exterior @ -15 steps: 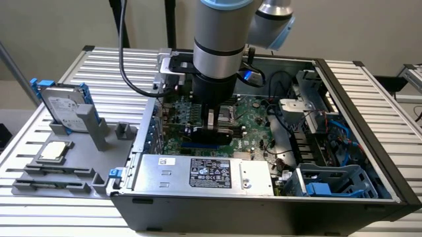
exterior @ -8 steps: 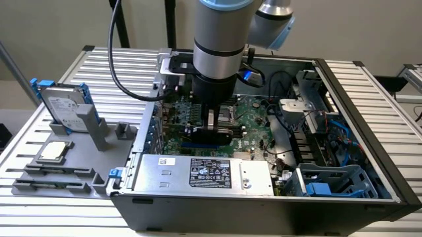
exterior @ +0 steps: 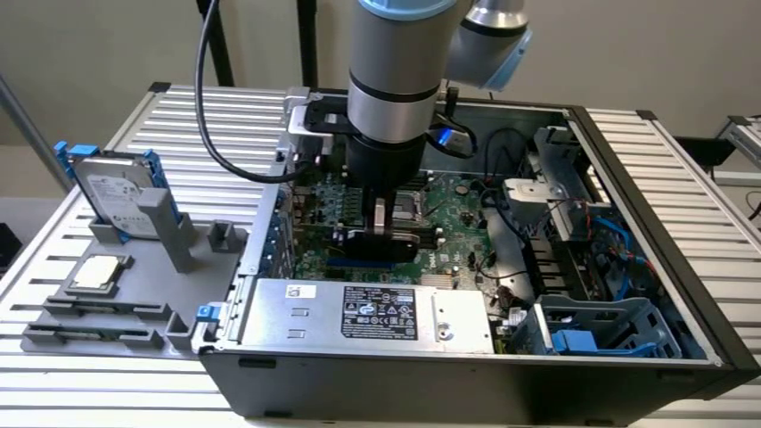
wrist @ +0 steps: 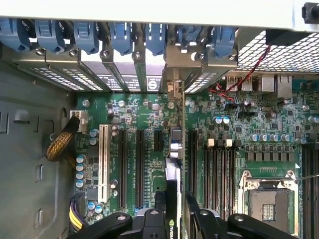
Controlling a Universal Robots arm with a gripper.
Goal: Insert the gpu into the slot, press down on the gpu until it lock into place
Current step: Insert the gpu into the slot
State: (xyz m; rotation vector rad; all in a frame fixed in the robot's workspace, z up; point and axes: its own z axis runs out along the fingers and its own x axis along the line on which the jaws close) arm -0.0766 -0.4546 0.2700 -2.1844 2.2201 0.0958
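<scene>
The gpu (exterior: 378, 242) is a flat black card standing on edge inside the open computer case, low over the green motherboard. My gripper (exterior: 380, 230) reaches straight down from the arm and is shut on its top edge. In the wrist view the gpu (wrist: 172, 164) appears edge-on, running toward the rear bracket openings, with the gripper (wrist: 173, 206) clamped on it and one black finger (wrist: 159, 206) on each side. A piece of the blue slot (exterior: 356, 265) shows just beneath the card. I cannot tell whether the card's edge sits in the slot.
A silver power-supply box (exterior: 369, 312) lies at the near side of the case (exterior: 476, 392). The CPU socket (wrist: 269, 201), black memory slots (wrist: 219, 169) and a white slot (wrist: 103, 162) flank the card. A hard drive (exterior: 119, 192) and a chip (exterior: 98, 272) rest on the grey fixture outside.
</scene>
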